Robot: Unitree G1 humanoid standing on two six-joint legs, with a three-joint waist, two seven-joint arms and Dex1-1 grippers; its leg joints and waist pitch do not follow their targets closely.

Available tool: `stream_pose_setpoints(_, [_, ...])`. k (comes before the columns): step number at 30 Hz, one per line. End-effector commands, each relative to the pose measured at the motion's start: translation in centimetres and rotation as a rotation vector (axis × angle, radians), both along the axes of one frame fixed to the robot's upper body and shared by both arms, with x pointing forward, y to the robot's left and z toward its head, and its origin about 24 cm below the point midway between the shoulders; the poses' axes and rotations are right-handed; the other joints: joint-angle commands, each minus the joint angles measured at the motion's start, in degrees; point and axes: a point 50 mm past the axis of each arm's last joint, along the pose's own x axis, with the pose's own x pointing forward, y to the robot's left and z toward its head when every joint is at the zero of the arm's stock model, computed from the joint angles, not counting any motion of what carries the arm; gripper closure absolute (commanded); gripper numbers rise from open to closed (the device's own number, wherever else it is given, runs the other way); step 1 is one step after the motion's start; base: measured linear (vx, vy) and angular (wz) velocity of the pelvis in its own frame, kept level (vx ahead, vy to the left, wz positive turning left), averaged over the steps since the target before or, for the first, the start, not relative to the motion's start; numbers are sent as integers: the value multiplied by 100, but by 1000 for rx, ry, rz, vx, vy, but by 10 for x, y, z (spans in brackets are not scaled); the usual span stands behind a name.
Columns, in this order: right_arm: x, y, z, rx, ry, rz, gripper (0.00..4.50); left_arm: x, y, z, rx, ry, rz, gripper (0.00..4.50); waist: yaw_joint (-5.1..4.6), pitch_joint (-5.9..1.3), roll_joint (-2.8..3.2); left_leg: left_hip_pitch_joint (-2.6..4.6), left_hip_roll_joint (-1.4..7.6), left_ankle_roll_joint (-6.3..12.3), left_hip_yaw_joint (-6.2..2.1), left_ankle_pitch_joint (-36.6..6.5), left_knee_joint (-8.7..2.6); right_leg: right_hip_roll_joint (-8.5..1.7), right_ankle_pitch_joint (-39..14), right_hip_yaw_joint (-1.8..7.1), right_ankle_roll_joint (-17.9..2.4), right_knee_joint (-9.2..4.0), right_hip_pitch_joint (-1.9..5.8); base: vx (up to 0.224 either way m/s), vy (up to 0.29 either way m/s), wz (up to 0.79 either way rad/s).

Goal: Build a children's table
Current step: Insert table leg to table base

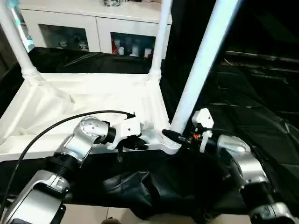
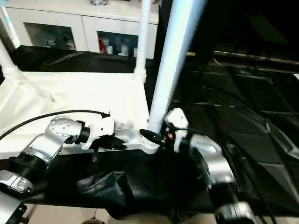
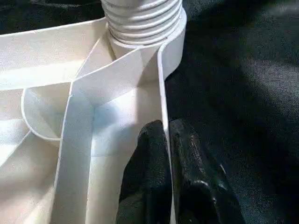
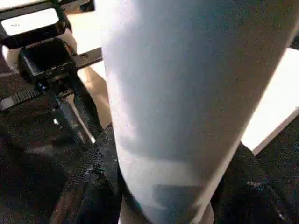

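Observation:
The white table top lies upside down on black cloth, ribbed underside up. Two white legs stand in its far corner sockets. A third leg rises tilted from the near right corner socket. My right gripper is shut on this leg just above the socket, one black finger on each side of the tube. My left gripper is shut on the top's near rim; its fingers pinch the thin rim wall close to the leg's threaded end.
A white glass-door cabinet stands behind the table top. Black cloth covers the surface to the right and hangs in folds over the near edge. A black cable loops over my left forearm.

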Motion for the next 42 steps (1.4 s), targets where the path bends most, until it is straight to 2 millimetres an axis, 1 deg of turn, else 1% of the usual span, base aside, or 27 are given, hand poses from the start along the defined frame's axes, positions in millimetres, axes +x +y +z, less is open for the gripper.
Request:
stream_pose_setpoints(1, [-19, 2, -42, -90, 226, 70, 259, 3, -1, 5, 36, -30, -26, 450, -11, -249, 98, 87, 361, -216, -192, -2546, -462, -528, -2794, 347, -711, -517, 110, 0, 0, 0])
stream_pose_setpoints(2, [-15, 1, -41, -82, 239, 76, 259, 3, -1, 6, 38, -28, -31, 450, -13, -242, 108, 81, 362, -207, -192, -2531, -463, -528, -2762, 349, -734, -517, 108, 0, 0, 0])
stream_pose_setpoints(4, [-11, -2, -41, -81, 258, 77, 259, 3, 0, 6, 38, -26, -38, 450, -24, -263, 111, 73, 361, -192, -172, -2393, -448, -513, -2456, 348, -872, -469, 122, 0, 0, 0])
stream_pose_setpoints(6, [-10, -2, -42, -81, 262, 76, 259, 2, 0, 6, 38, -25, -39, 450, -31, -258, 117, 70, 365, -195, -163, -2371, -449, -503, -2352, 348, -930, -459, 125, 0, 0, 0])
stream_pose_setpoints(8, [-6, -9, -43, -101, 272, 60, 259, 2, 2, 6, 45, -22, -41, 450, -35, -260, 122, 80, 363, -218, -167, -2439, -445, -507, -2455, 338, -929, -462, 129, 0, 0, 0])
stream_pose_setpoints(9, [-6, -10, -43, -101, 273, 59, 259, 2, 2, 6, 45, -22, -40, 450, -35, -252, 121, 85, 363, -219, -164, -2466, -446, -503, -2495, 340, -918, -471, 120, 0, 0, 0])
stream_pose_setpoints(10, [-6, -11, -44, -101, 275, 59, 259, 2, 2, 5, 45, -22, -39, 450, -38, -256, 103, 90, 362, -218, -163, -2476, -442, -506, -2529, 340, -908, -474, 119, 0, 0, 0])
stream_pose_setpoints(12, [-7, -12, -45, -100, 278, 61, 259, 1, 2, 5, 45, -20, -37, 450, -33, -254, 109, 99, 362, -212, -170, -2515, -440, -515, -2672, 340, -868, -488, 110, 0, 0, 0])
stream_pose_setpoints(14, [-11, -12, -48, -97, 283, 74, 259, 1, 3, 5, 44, -17, -37, 450, -29, -260, 110, 97, 364, -209, -171, -2513, -443, -510, -2659, 340, -848, -490, 114, 0, 0, 0])
stream_pose_setpoints(16, [-15, -11, -52, -107, 279, 91, 259, 0, 2, 4, 48, -14, -44, 450, -26, -265, 115, 93, 365, -208, -170, -2484, -444, -507, -2567, 343, -867, -481, 116, 0, 0, 0])
stream_pose_setpoints(19, [-17, -9, -55, -125, 269, 105, 259, -1, 2, 4, 52, -16, -54, 450, -21, -280, 127, 86, 368, -199, -155, -2384, -444, -481, -2187, 346, -972, -441, 123, 0, 0, 0])
stream_pose_setpoints(21, [-20, -8, -57, -132, 266, 121, 259, -2, 2, 3, 63, -17, -71, 450, -20, -289, 123, 79, 363, -178, -147, -2337, -439, -475, -2068, 345, -1003, -426, 137, 0, 0, 0])
stream_pose_setpoints(23, [-20, -8, -58, -134, 265, 123, 259, -3, 2, 2, 69, -15, -78, 450, -21, -295, 138, 75, 364, -179, -148, -2343, -442, -469, -2054, 341, -1000, -421, 141, 0, 0, 0])
stream_pose_setpoints(26, [-18, -8, -57, -132, 260, 109, 259, -3, 2, 2, 70, -13, -82, 450, -20, -298, 143, 86, 359, -188, -150, -2435, -440, -474, -2209, 338, -971, -437, 135, 0, 0, 0])
stream_pose_setpoints(29, [-13, -9, -56, -131, 248, 41, 259, 0, 2, 5, 60, -9, -64, 450, -35, -293, 142, 94, 359, -212, -154, -2517, -443, -474, -2345, 338, -939, -457, 120, 0, 0, 0])
stream_pose_setpoints(31, [-6, -12, -59, -173, 229, -62, 259, 4, 3, 5, 58, -2, -12, 450, -75, -272, 143, 84, 348, -244, -179, -2666, -453, -491, -2679, 328, -867, -481, 114, 0, 0, 0])
stream_pose_setpoints(32, [-5, -13, -60, -180, 227, -77, 259, 5, 3, 5, 59, -1, -3, 450, -91, -261, 138, 89, 349, -272, -189, -2732, -460, -495, -2843, 322, -818, -493, 107, 0, 0, 0])
stream_pose_setpoints(33, [-4, -14, -61, -195, 221, -108, 259, 6, 4, 5, 62, 2, 18, 450, -112, -243, 128, 110, 332, -294, -212, -2908, -457, -506, -3282, 304, -670, -542, 91, 0, 0, 0])
stream_pose_setpoints(34, [-1, -14, -64, -204, 228, -173, 259, 9, 3, 5, 56, 9, 49, 450, -123, -224, 139, 126, 327, -299, -230, -3007, -458, -515, -3541, 291, -590, -574, 76, 0, 0, 0])
stream_pose_setpoints(35, [2, -14, -66, -210, 242, -234, 259, 11, 2, 5, 54, 14, 80, 450, -141, -207, 123, 150, 312, -299, -251, -3125, -440, -531, -3964, 260, -429, -636, 53, 0, 0, 0])
stream_pose_setpoints(36, [4, -13, -69, -214, 255, -290, 259, 13, 0, 5, 53, 12, 103, 450, -171, -178, 155, 203, 309, -335, -281, -3344, -431, -534, -4298, 198, -314, -708, 24, -66, 16, -14])
stream_pose_setpoints(37, [5, -13, -69, -214, 261, -314, 259, 14, -1, 5, 54, 10, 114, 450, -237, -170, 157, 266, 285, -341, -311, -3620, -397, -502, -4509, 49, -155, -817, 18, -74, 27, -14])
stream_pose_setpoints(38, [9, -7, -73, -208, 289, -428, 259, 19, -5, 4, 67, -3, 176, 450, -283, -170, 146, 275, 299, -332, -325, -3735, -402, -500, -4485, -22, -121, -844, 43, -74, 27, -14])
stream_pose_setpoints(39, [10, -6, -73, -207, 292, -447, 259, 20, -6, 4, 70, -6, 187, 450, -362, -139, 274, 290, 366, -378, -377, -4228, -476, -429, -4244, -215, -104, -857, 107, -66, 32, -11])
stream_pose_setpoints(40, [13, -2, -75, -210, 294, -521, 259, 26, -9, 3, 80, -22, 253, 450, -349, -115, 425, -48, 556, -474, -411, -5069, -865, -252, -3188, -234, -291, -251, 453, -114, 39, -10])
stream_pose_setpoints(41, [14, 0, -75, -211, 294, -541, 259, 27, -10, 3, 84, -28, 275, 450, -171, -156, 457, -416, 616, -506, -331, -5530, -1134, -127, -2026, -141, -459, 563, 745, -114, 39, -10])
stream_pose_setpoints(42, [16, 4, -76, -201, 306, -585, 259, 32, -13, 3, 85, -43, 334, 450, -28, -146, 392, -306, 441, -517, 16, -5532, -1253, 68, -1192, -55, -450, 695, 448, -98, 3, 8])
